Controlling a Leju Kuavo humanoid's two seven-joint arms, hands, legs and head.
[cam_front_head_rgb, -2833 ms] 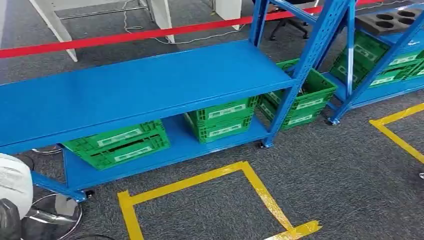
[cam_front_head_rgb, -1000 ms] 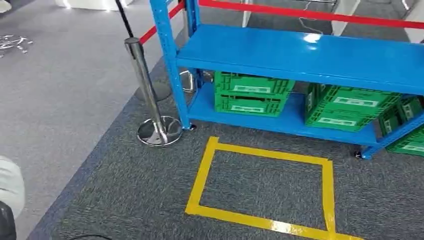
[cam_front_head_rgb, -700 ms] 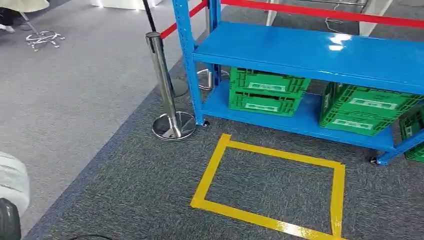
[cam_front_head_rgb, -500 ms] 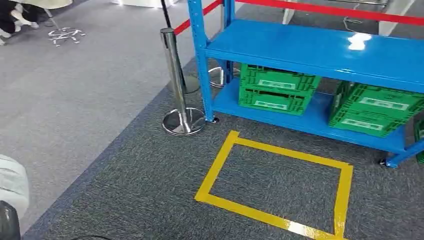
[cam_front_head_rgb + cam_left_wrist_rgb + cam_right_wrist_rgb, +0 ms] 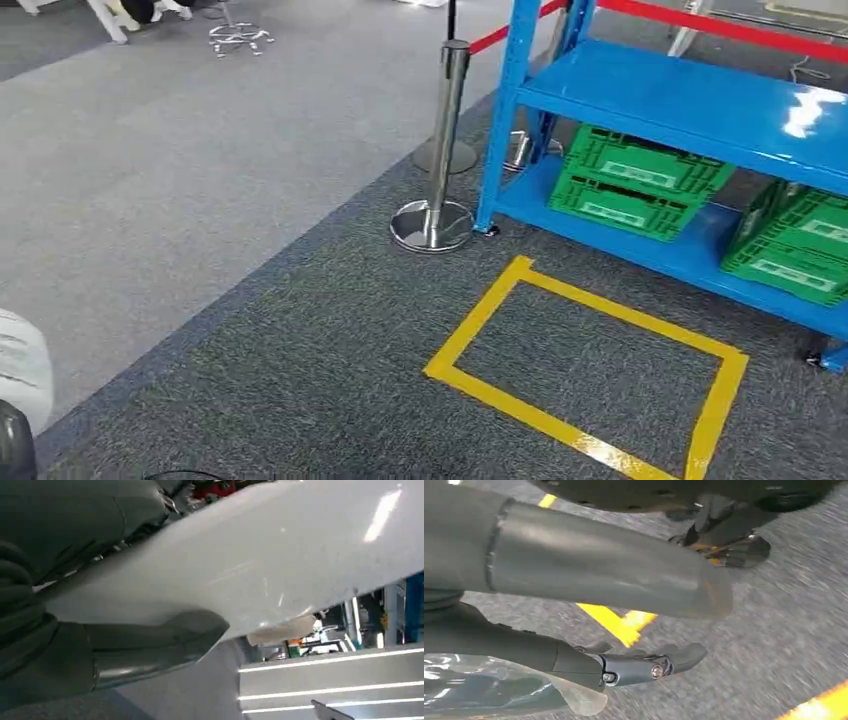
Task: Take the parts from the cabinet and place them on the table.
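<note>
Parts: none is plain, but a clear bag (image 5: 484, 690), perhaps one, lies against the right hand's (image 5: 589, 570) dark fingers (image 5: 639, 667); I cannot tell whether they grip it, nor how the left hand (image 5: 125, 650) stands. The view has swung left, so the rack (image 5: 680, 100) with its crates (image 5: 630, 180) now sits at the right, a post (image 5: 440, 140) beside it. Likely the robot is turning to find the table.
</note>
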